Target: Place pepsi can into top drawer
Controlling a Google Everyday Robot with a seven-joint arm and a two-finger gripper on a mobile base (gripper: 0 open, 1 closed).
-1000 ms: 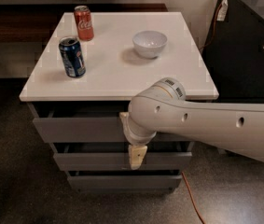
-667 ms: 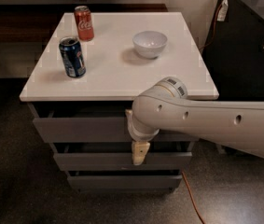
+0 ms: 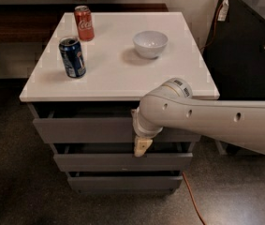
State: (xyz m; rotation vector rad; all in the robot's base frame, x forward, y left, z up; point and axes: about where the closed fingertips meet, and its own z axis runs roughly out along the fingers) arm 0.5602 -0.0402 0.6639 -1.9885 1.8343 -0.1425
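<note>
Gripper (image 3: 142, 146) low at top drawer (image 3: 85, 129) front, mostly open, whether moving cannot tell — pepsi can (image 3: 72, 56) upright on desk (image 3: 122, 81), up-left.

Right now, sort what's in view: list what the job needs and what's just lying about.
Job: pepsi can on the tabletop; top drawer; gripper, in front of that drawer's lower edge.
Lying about: Coca-Cola can; white bowl; two lower drawers.

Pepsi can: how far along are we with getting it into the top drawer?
Done: nothing yet; the pepsi can stands untouched on the white tabletop. In hand: the claw hangs in front of the top drawer, near its lower edge. Left: pull the drawer open, pick up the can, set it inside.
</note>
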